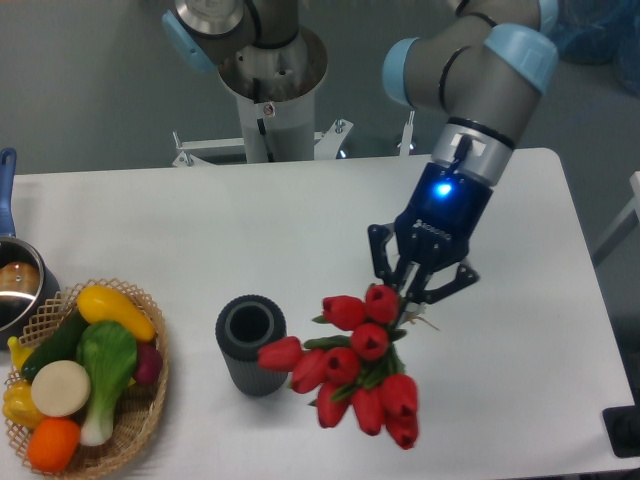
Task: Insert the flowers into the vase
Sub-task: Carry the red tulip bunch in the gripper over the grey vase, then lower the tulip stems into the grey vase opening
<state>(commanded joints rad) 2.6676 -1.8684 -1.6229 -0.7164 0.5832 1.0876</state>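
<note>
The hand (412,300) hangs over the right half of the white desk (300,220), its two fingers closed narrowly on the stem end of the flowers (352,365). A blue light glows on the wrist above it. The bunch hangs down and toward the near edge from the fingers, red heads spreading out with green leaves between them. The leftmost tulip reaches over to the vase (251,345) and appears to touch, or nearly touch, its right side just below the rim.

The vase stands upright near the middle of the desk's near side, its round mouth open. The bunch is beside the vase, to its right, with nothing inside the opening.

Far left, a wicker basket (140,425) of toy vegetables sits at the near corner, and a steel pot (18,285) with a blue handle lies just beyond it at the desk's left edge.
</note>
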